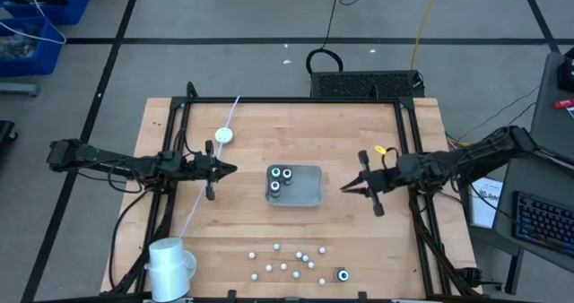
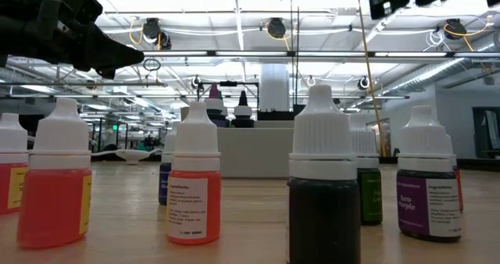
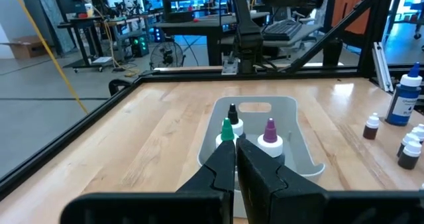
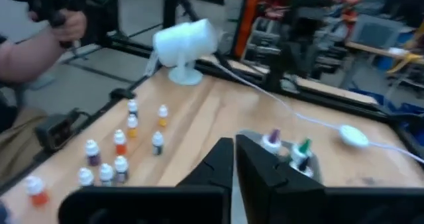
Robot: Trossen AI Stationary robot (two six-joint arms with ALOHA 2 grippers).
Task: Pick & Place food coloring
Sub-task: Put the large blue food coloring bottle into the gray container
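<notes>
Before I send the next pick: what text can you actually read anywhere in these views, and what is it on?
"Ingredients:" heads the white label of the orange bottle in the low view; the lines under it are too small to read.
"Ingredients:" heads the label of the purple bottle; its side print looks like "Neon Purple", though I am not sure.
The yellow label on the red bottle is unreadable.
The high view and both wrist views show no readable text.

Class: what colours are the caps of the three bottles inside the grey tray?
Black, green and purple caps on the bottles in the tray, clearest in the left wrist view.
</notes>
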